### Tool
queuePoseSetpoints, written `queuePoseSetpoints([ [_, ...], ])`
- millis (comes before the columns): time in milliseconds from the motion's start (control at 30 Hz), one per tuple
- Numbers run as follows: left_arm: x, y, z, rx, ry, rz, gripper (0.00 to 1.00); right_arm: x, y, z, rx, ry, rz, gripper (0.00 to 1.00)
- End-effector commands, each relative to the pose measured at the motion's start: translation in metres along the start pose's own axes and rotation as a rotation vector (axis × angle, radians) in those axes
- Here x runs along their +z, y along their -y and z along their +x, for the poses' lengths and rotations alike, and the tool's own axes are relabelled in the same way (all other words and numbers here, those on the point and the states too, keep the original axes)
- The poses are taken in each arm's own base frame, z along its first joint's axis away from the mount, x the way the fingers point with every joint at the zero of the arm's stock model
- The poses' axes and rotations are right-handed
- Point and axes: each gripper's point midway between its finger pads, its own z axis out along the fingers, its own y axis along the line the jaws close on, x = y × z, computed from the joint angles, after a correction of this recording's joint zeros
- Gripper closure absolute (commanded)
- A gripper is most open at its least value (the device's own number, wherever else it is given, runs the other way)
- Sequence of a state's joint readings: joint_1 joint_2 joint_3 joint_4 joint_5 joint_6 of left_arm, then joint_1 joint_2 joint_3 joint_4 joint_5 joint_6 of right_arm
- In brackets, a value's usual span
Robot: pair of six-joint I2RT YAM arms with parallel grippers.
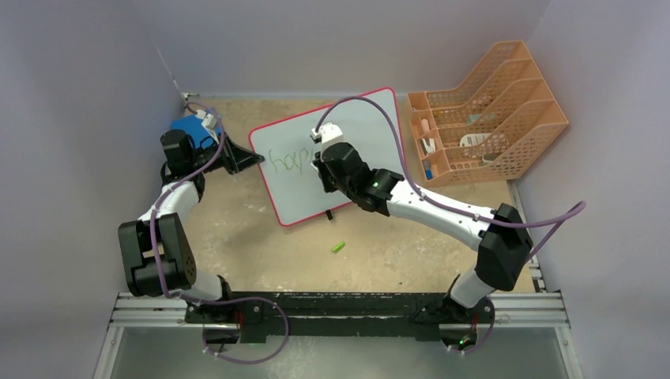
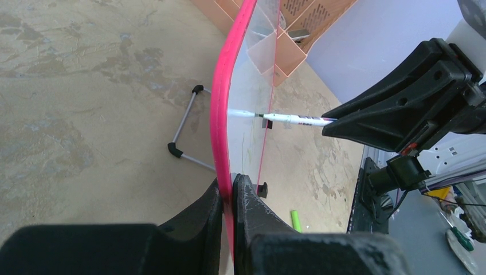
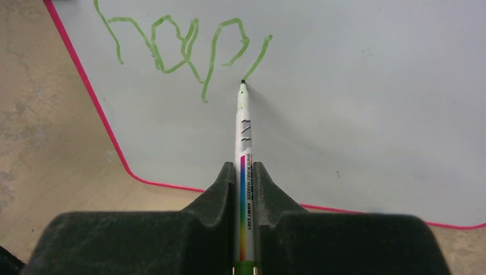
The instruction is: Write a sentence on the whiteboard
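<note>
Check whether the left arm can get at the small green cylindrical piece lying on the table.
Probably not yet. The left gripper is shut on the large white, red-rimmed whiteboard. The green piece lies in the open, nothing over it, so only that hold stands in the way.

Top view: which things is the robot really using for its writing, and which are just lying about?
In use: whiteboard, green writing, marker, left pincer clamping the board's rim, right pincer holding the marker.
Lying about: orange file rack, blue pad, small green piece.
</note>
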State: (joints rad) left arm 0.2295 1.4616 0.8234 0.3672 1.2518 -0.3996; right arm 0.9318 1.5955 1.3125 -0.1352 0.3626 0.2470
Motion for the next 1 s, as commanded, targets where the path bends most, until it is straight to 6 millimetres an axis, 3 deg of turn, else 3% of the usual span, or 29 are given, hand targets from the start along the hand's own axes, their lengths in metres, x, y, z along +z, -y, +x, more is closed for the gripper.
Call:
queuePoseSetpoints([
  [0, 0.004, 0.009, -0.007, 0.074, -0.003, 0.023, 1.00, -0.011, -0.004, 0.002, 0.019, -0.004, -0.022, 1.00],
  [267, 0.004, 0.009, -0.007, 0.076, -0.002, 0.023, 1.00, -0.015, -0.005, 0.005, 0.020, -0.012, -0.027, 1.00],
  [667, 0.004, 0.009, -0.008, 0.076, -0.002, 0.023, 1.00, -0.032, -0.013, -0.034, 0.055, 0.089, -0.075, 1.00],
  [967, 0.004, 0.010, -0.008, 0.078, -0.002, 0.025, 1.00, -0.026, 0.000, -0.057, 0.058, 0.155, -0.005, 1.00],
])
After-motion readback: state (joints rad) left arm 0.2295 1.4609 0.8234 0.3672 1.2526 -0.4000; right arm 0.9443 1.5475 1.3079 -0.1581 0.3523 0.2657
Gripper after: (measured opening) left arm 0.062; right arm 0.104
